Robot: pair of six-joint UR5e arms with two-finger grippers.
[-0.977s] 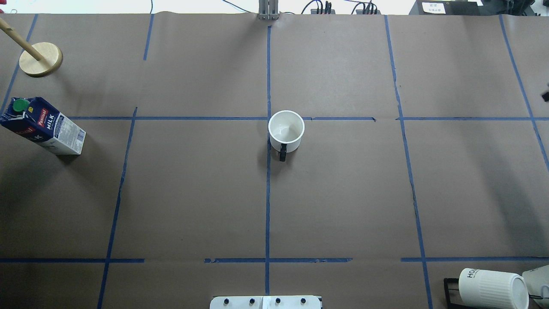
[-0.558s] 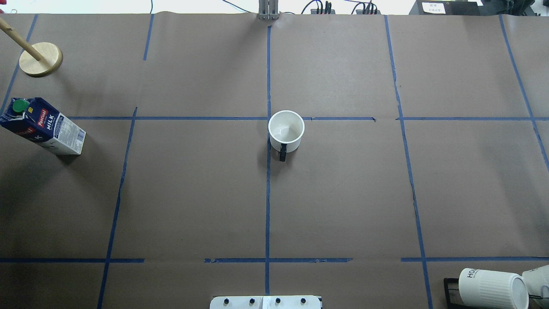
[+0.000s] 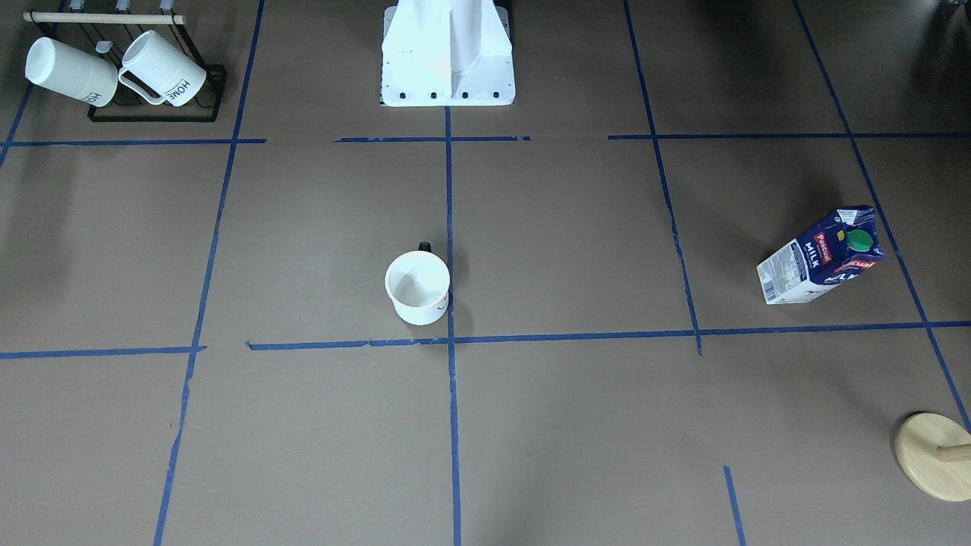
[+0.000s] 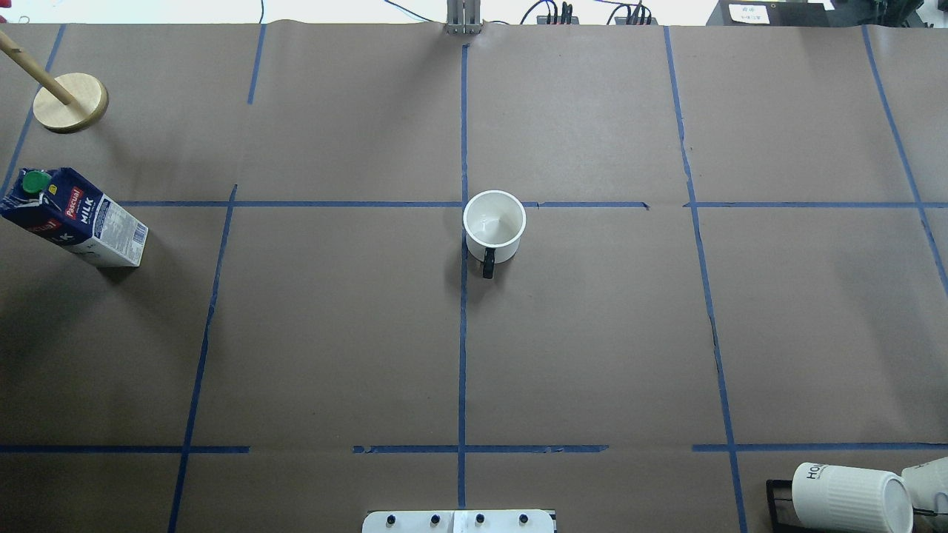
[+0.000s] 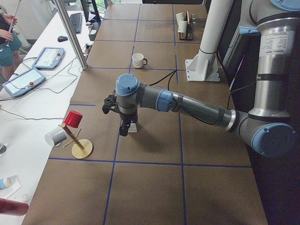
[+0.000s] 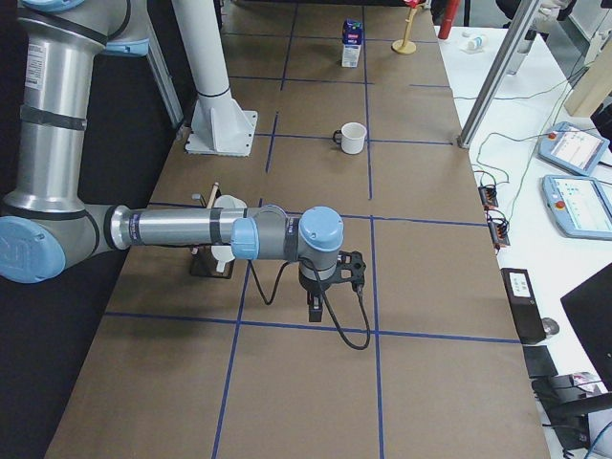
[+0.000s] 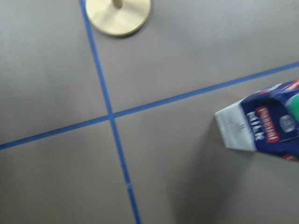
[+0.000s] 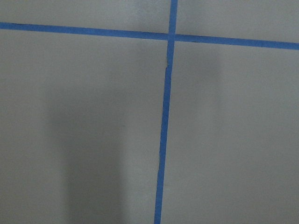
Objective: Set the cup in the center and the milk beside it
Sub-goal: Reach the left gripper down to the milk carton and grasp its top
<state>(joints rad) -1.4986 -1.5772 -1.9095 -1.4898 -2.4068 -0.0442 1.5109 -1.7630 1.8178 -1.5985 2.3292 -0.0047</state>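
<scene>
The left gripper (image 5: pixel 123 130) hangs just over the upright milk carton (image 4: pixel 74 218); its opening cannot be told. Centre it across the carton body before descending. The cup (image 4: pixel 495 226) stands well apart from it, at the center crossing (image 4: pixel 464 204). Right gripper (image 6: pixel 314 311): wide open.

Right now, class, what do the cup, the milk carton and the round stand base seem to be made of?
Cup: probably glazed ceramic or enamel, glossy white with bright interior reflections. Milk carton: printed coated paperboard, sharp folded edges; likely plastic green cap. Stand base: pale unpainted wood, matte.
</scene>
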